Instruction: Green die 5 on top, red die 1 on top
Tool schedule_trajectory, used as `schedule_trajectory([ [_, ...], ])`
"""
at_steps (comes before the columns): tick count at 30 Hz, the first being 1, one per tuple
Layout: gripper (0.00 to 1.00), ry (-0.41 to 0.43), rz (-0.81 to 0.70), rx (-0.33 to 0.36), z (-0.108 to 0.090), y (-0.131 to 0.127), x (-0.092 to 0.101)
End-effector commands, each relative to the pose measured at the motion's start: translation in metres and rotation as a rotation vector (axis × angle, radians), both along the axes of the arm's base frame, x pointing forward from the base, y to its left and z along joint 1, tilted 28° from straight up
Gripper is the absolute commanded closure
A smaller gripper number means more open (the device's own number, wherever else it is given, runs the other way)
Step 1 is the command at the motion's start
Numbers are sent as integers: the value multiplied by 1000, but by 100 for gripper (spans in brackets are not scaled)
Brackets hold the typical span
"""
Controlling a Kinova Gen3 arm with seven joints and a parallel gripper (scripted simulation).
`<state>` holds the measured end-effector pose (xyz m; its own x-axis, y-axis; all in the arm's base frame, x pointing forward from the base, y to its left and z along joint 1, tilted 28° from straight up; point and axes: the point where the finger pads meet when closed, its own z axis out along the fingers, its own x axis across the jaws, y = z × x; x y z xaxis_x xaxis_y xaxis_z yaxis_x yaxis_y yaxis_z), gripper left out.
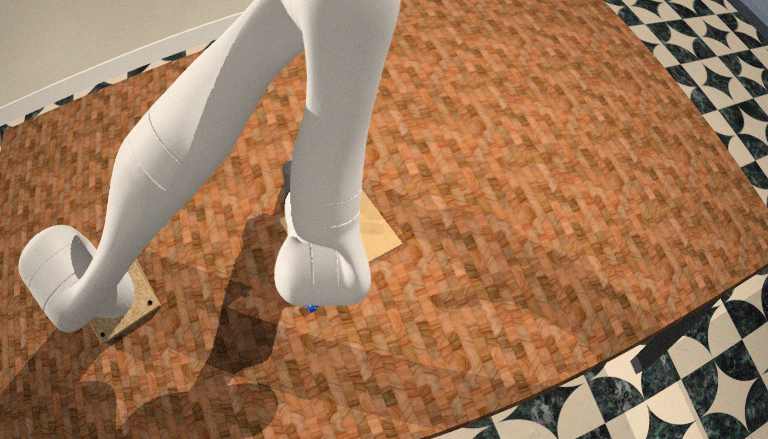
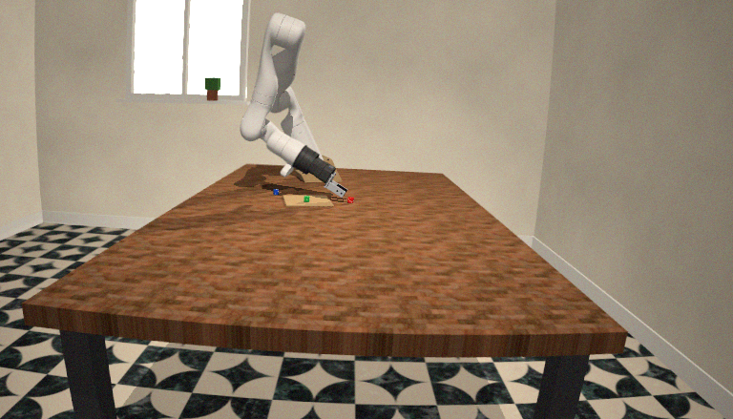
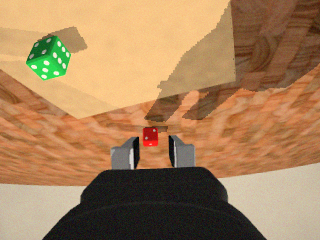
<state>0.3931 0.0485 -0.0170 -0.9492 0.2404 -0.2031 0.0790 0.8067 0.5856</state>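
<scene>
The red die [image 3: 151,136] [image 2: 350,199] lies on the bare wooden table, just off the tan mat [image 3: 147,27] [image 2: 319,202] [image 1: 380,230]. My gripper [image 3: 154,147] [image 2: 340,194] is low and tilted. It is partly open, with the red die in the gap at its fingertips. I cannot tell whether the fingers touch it. The green die [image 3: 48,58] [image 2: 306,199] lies on the mat, apart from the gripper. The blue die [image 2: 275,191] [image 1: 310,308] lies on the table off the mat, half hidden by the arm in the top view. That view hides the gripper and the other dice.
The arm's base stands on a small wooden plate [image 1: 138,309] at the table's back edge. The arm's elbow [image 1: 322,275] is raised high above the table. The table [image 2: 378,262] stretches wide toward the front.
</scene>
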Motion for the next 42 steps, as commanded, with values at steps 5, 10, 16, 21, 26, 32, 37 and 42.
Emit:
schedule_trajectory([
  [5, 36, -10, -6, 2, 14, -8, -1],
  [10, 36, -10, -6, 2, 15, -8, -1],
  [16, 36, -10, -6, 2, 21, -6, -2],
  [21, 36, -10, -6, 2, 39, 4, -3],
  [26, 36, -10, -6, 2, 58, 14, -5],
  [32, 36, -10, -6, 2, 66, 18, -6],
  [37, 36, -10, -6, 2, 68, 19, -6],
  [42, 36, -8, -6, -1, 68, 19, -6],
])
